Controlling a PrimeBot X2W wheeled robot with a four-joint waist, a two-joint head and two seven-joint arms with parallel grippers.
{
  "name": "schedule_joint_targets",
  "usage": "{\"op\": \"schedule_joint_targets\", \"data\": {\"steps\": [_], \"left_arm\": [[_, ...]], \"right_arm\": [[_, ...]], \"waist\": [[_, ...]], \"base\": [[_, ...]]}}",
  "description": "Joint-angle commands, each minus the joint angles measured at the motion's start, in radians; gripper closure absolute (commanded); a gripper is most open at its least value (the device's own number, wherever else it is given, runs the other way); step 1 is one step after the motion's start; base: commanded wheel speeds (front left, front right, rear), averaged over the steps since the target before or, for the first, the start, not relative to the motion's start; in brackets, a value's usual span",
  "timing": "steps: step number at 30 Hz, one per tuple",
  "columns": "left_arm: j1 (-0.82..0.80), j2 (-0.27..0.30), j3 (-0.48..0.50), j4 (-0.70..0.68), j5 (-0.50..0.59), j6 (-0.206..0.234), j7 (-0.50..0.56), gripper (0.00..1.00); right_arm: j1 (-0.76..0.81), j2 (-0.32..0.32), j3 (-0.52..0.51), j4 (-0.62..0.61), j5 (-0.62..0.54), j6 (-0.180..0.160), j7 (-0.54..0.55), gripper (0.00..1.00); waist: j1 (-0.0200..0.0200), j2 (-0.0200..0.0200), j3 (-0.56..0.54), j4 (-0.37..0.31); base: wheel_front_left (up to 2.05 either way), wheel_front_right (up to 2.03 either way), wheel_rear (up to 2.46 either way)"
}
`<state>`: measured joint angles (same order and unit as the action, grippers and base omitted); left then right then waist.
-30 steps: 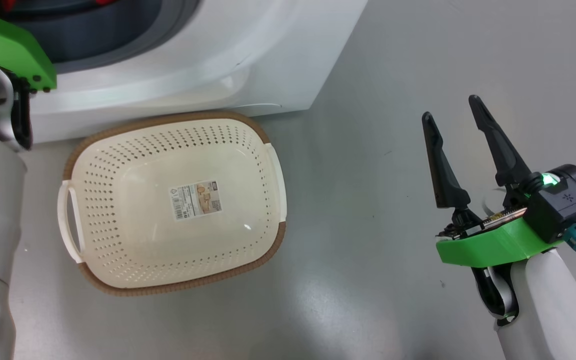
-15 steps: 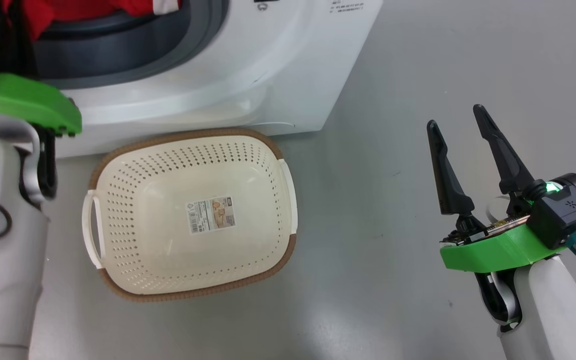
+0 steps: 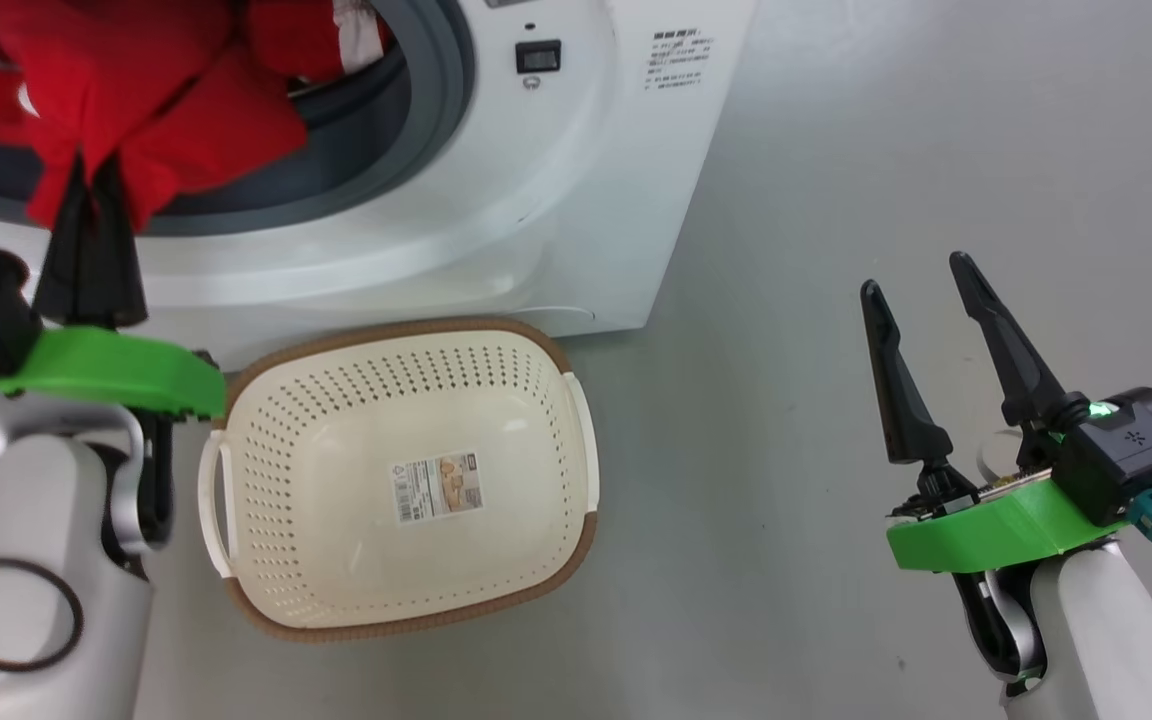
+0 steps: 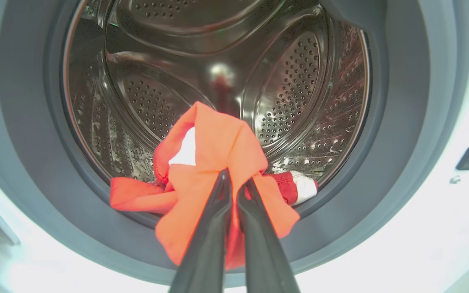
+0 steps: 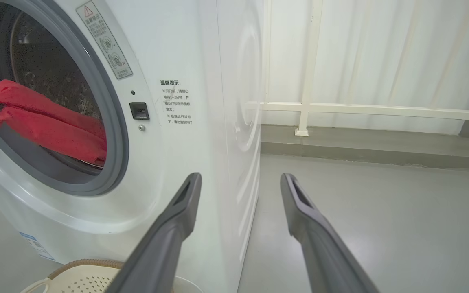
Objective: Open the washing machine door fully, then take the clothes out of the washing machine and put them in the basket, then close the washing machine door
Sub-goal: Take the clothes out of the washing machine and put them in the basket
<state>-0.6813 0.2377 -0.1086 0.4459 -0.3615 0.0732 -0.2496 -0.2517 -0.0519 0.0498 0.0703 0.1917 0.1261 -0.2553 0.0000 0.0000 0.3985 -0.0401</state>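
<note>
Now farther back, left gripper [image 4: 234, 181] pinching clothes [image 4: 214, 142]

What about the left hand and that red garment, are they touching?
Touching. The left wrist view shows the left hand clamped shut on the red garment, fabric bunched around its tips.

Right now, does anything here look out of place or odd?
Only the clothes: red fabric spills over the washing machine's grey door seal, pinched in the shut left tool. The basket below stands upright and empty.
</note>
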Motion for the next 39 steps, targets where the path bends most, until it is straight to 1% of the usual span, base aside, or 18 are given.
{"op": "schedule_joint_targets", "data": {"steps": [1,8,14,19,28,33,39], "left_arm": [[0.031,0.036,0.029,-0.049,0.004,0.010,-0.008,1.00],[0.139,0.034,0.024,-0.148,-0.003,0.030,0.020,1.00],[0.253,0.031,0.018,-0.276,-0.008,0.059,0.061,1.00],[0.335,0.029,0.019,-0.395,-0.012,0.087,0.089,1.00],[0.437,0.017,0.002,-0.563,-0.012,0.122,0.129,1.00],[0.468,0.012,-0.014,-0.613,-0.015,0.129,0.152,1.00],[0.484,-0.005,-0.030,-0.572,-0.041,0.120,0.158,1.00]], "right_arm": [[0.016,0.002,0.021,-0.019,0.004,0.005,-0.006,0.00],[0.038,0.002,0.018,-0.011,0.008,0.005,-0.006,0.00],[0.063,0.002,0.011,-0.007,0.007,0.005,-0.006,0.00],[0.073,0.002,0.006,-0.012,0.004,0.005,-0.006,0.00],[0.084,0.002,0.002,-0.007,-0.001,0.005,-0.006,0.00],[0.088,0.002,0.000,-0.011,0.001,0.005,-0.006,0.00],[0.088,0.002,0.007,-0.015,0.008,0.005,-0.006,0.00]], "waist": [[0.0000,0.0000,-0.036,0.003],[0.0000,0.0000,-0.088,0.008],[0.0000,0.0000,-0.132,0.015],[0.0000,0.0000,-0.148,0.019],[0.0000,0.0000,-0.182,0.026],[0.0000,0.0000,-0.183,0.027],[0.0000,0.0000,-0.172,0.022]], "base": [[0.00,0.00,0.00],[0.00,0.00,0.00],[0.00,0.00,0.00],[0.00,0.00,0.00],[0.00,0.00,0.00],[0.00,0.00,0.00],[0.00,0.00,0.00]]}}
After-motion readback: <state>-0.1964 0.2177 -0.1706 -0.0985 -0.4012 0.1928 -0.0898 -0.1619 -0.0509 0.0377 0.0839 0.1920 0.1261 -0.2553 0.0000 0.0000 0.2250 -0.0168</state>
